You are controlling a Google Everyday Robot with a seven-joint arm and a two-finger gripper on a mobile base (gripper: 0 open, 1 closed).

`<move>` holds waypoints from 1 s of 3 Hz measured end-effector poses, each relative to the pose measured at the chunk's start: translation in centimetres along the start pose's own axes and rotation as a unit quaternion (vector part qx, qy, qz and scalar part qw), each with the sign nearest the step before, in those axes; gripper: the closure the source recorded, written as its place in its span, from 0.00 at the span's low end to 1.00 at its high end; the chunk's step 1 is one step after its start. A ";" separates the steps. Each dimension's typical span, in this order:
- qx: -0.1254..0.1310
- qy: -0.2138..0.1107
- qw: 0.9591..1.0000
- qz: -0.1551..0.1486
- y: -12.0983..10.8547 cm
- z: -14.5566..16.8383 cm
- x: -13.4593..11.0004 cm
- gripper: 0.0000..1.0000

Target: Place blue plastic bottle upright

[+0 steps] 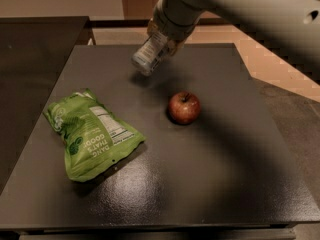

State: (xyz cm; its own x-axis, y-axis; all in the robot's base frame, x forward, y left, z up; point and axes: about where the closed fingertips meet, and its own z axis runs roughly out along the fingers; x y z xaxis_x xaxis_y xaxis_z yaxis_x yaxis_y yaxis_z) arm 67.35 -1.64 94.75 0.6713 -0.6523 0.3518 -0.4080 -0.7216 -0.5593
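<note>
**Not yet placed, and little print that can be read**

The small clear plastic bottle with the pale blue-grey label (146, 57) is held off the dark flat surface (225, 184), near its far edge and left of centre. It is carried at a slant, with one end low and to the left and the other tucked up under the two-finger gripper (161, 40) of the pale robot arm. The jaws are judged to be closed on the bottle, since nothing else supports it and its shadow is cast on the surface below.

The pick-up is therefore done. The bottle has yet to be turned vertical, lowered onto its base and released. The round red apple (184, 107) is seen well apart from it, nearer the camera.

On the crumpled green plastic snack pouch (90, 131), white lettering is seen inverted and appears to read "DANG THAT'S GOOD". A white panel of fine print beside it cannot be made out. Nothing on the bottle's label can be read.
</note>
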 end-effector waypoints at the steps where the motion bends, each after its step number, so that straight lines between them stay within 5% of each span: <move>1: 0.029 -0.011 0.998 -0.051 -1.5 -0.2 0.5 1.00; 2: 0.074 -0.023 0.991 -0.109 -3.1 0.1 0.8 1.00; 3: 0.136 -0.033 0.979 -0.149 -4.4 0.5 0.7 1.00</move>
State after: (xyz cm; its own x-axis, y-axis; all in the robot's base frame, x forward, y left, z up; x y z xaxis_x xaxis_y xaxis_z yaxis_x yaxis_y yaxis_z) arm 69.94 1.17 97.11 0.7777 -0.3995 0.4853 -0.0149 -0.7836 -0.6211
